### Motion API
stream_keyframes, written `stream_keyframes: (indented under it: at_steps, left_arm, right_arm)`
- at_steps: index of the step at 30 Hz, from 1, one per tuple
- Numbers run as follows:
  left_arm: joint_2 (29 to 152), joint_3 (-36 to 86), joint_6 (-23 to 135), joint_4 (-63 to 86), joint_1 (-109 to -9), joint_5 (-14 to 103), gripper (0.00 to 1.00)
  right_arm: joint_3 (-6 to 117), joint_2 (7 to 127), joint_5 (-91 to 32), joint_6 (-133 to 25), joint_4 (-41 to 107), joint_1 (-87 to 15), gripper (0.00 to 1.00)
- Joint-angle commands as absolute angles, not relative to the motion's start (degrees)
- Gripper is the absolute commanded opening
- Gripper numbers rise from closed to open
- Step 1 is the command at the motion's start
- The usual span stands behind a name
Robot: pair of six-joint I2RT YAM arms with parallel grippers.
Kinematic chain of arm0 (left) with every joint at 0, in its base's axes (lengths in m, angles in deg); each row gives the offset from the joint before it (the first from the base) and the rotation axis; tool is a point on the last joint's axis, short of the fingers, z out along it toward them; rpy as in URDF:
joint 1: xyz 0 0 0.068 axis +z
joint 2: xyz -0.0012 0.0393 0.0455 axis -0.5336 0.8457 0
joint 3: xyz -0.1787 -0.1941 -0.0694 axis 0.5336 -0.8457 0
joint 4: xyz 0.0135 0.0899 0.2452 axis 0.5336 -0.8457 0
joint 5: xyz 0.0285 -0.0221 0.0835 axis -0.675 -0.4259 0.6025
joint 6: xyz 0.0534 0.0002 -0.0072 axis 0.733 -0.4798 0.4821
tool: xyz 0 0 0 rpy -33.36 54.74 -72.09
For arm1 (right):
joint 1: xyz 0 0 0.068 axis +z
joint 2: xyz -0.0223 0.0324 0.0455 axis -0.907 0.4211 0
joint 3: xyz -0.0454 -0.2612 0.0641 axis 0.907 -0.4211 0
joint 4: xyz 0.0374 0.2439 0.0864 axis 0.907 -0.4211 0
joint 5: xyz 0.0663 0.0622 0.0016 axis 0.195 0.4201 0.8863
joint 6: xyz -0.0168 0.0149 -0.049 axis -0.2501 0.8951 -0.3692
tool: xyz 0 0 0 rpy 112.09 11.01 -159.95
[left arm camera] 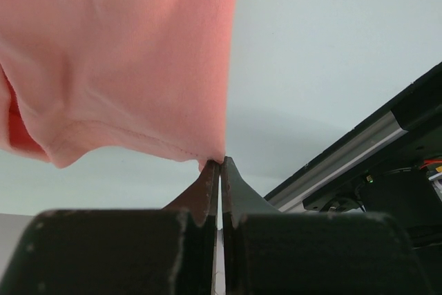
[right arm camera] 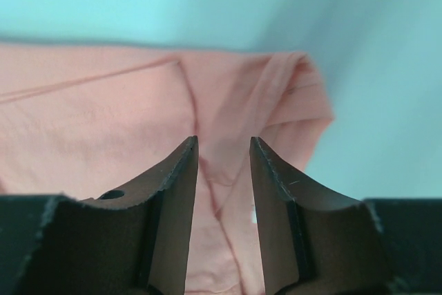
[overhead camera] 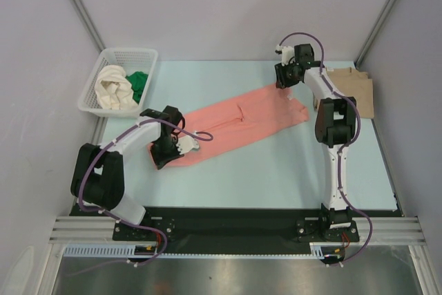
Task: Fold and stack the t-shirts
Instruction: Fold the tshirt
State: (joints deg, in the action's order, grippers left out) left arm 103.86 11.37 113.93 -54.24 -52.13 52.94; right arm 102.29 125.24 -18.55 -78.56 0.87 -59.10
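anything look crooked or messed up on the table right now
The salmon-pink t-shirt lies askew, a long strip running diagonally across the table, its far end bunched and creased under the open right hand. The left hand pinches its near hem. Nothing looks spilled or damaged.

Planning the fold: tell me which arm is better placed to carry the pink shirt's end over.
Left, probably: the left gripper is shut on the pink t-shirt; the right gripper hangs open above its other end.

Light: bright, even, overhead.
Shadows: soft, faint on the desk (overhead camera: 276, 170).
Glare: dull sheen on the metal strip (overhead camera: 228, 278).
Focus: top view sharp; right wrist view soft.
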Motion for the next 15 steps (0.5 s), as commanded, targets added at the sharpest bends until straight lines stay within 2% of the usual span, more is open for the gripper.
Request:
stream_keyframes:
  at_steps: [1, 15]
  left_arm:
    - [103.9, 12.0, 113.1, -54.6, -52.7, 51.3, 0.0]
    - [104.5, 13.4, 111.7, -55.4, -53.0, 50.5, 0.0]
  right_arm:
    - [105.1, 124.1, -21.2, -77.7, 3.4, -60.4, 0.42]
    - [103.5, 128.7, -23.4, -80.8, 2.2, -60.7, 0.42]
